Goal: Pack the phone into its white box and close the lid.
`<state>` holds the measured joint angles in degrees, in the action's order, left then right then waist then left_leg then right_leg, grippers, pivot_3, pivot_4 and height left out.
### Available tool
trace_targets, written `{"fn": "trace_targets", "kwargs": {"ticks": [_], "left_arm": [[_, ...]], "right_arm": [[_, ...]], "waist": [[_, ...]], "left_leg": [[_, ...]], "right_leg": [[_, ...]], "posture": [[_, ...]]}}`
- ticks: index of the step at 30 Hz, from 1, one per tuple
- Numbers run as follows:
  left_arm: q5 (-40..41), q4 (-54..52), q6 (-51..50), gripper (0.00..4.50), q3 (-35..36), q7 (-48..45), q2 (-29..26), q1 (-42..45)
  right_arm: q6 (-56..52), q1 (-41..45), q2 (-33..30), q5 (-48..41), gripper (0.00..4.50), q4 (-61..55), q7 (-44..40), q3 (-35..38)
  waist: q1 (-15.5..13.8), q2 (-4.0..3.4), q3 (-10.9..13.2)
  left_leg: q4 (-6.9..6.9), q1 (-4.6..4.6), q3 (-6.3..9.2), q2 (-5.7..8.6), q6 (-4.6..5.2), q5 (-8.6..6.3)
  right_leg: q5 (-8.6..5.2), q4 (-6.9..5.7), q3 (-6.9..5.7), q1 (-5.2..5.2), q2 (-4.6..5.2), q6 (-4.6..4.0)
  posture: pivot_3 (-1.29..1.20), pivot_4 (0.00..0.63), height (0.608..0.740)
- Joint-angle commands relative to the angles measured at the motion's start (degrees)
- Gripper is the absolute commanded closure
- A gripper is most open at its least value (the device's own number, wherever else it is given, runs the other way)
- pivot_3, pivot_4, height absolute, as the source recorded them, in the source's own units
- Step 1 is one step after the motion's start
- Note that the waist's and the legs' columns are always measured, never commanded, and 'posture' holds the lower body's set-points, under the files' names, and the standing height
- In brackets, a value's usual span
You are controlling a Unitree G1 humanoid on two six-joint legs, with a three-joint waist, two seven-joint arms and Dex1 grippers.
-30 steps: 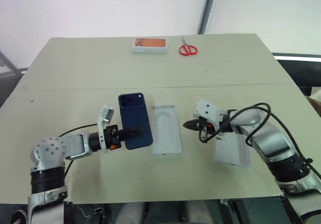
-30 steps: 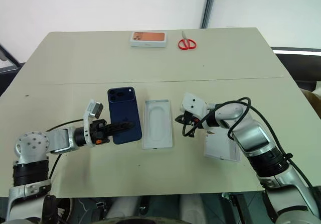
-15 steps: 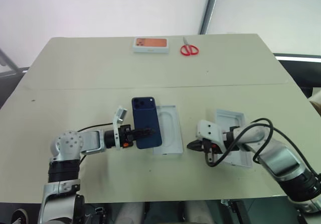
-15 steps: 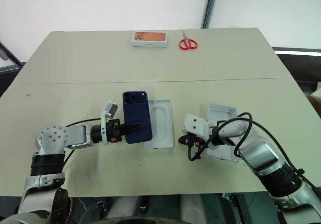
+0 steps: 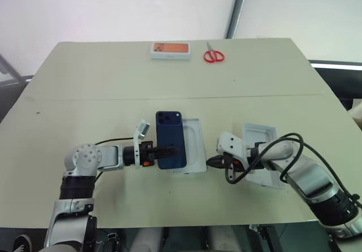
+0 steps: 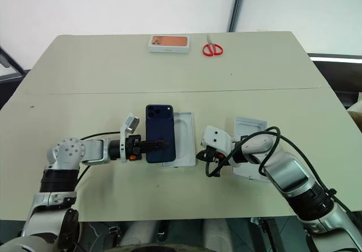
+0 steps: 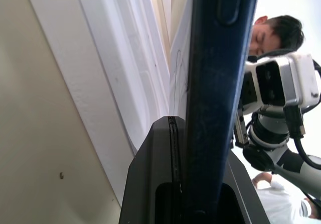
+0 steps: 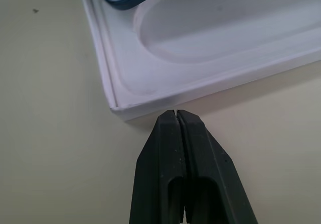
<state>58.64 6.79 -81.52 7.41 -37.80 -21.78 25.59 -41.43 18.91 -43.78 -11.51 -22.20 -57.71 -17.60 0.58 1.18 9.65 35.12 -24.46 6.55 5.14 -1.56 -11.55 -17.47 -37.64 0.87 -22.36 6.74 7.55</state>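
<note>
**Phone gripped at the tray's edge, nothing packed yet**

The left gripper (image 5: 169, 150) was clamped on the phone (image 5: 171, 138), holding it back-up with the camera cluster at the far end. The phone overlapped the left rim of a shallow white tray with a rounded recess (image 5: 195, 144); whether this was the lid lying open side up or an insert could not be told. The right gripper (image 5: 210, 162), fingers pressed together and empty, pointed at that tray's near corner, just beside it. A second white tray (image 5: 259, 134), probably the white box, lay partly under the right arm. Seating the phone and closing the lid both remained.
</note>
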Motion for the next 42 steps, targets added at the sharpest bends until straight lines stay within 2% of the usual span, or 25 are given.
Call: {"fn": "trace_targets", "kwargs": {"ticks": [1,9,13,18,28,42], "left_arm": [[-0.6,1.0,1.1,4.5,-0.9,-1.9,1.4,2.4],[-1.1,2.8,-0.6,4.5,-0.4,-0.9,4.7,3.6],[-1.4,2.7,-1.3,2.63,-0.7,-0.7,5.0,3.6],[-2.4,2.2,-0.6,0.07,-1.0,0.0,4.9,4.5],[-1.7,-2.4,-2.8,0.02,-1.3,-0.1,2.2,7.7],[-0.6,-8.8,-4.9,0.02,-2.4,-1.6,-2.3,5.3]], "right_arm": [[1.9,1.2,-0.2,0.9,4.44,0.9,0.6,0.4],[3.2,1.3,0.1,2.6,4.44,1.8,1.3,-0.5],[3.4,1.2,0.3,3.0,4.5,1.8,1.9,-0.6],[3.3,1.5,0.6,3.0,4.5,2.1,2.2,-0.6],[3.8,2.6,1.7,3.3,4.5,3.4,2.4,-1.2],[4.0,4.2,3.1,3.4,4.5,4.5,2.2,-1.7]], "waist": [[0.0,0.0,0.0],[0.1,0.01,0.0],[0.0,0.0,0.0],[-0.1,-0.01,0.0],[0.1,-0.01,0.0],[0.1,-0.01,0.0]], "left_leg": [[0.0,0.0,0.0,0.0,0.0,0.0],[0.0,0.0,0.01,0.01,0.01,0.0],[0.01,0.01,0.01,0.0,0.01,0.0],[0.07,0.07,0.02,0.01,0.01,0.0],[0.02,0.06,0.02,0.0,0.0,0.01],[0.02,0.05,0.02,0.0,0.01,0.01]], "right_leg": [[0.0,0.0,0.0,0.0,0.0,0.0],[0.0,0.0,-0.03,0.02,-0.01,0.01],[0.0,-0.01,-0.03,0.02,-0.03,0.01],[0.01,-0.01,-0.04,0.14,-0.02,0.02],[0.01,-0.02,-0.03,0.08,-0.05,0.02],[0.01,-0.02,-0.02,0.06,-0.04,0.02]], "posture": [[0.0,0.15,0.74],[0.0,0.15,0.74],[0.0,0.15,0.74],[0.0,0.15,0.74],[0.0,0.15,0.74],[0.0,0.15,0.74]]}}
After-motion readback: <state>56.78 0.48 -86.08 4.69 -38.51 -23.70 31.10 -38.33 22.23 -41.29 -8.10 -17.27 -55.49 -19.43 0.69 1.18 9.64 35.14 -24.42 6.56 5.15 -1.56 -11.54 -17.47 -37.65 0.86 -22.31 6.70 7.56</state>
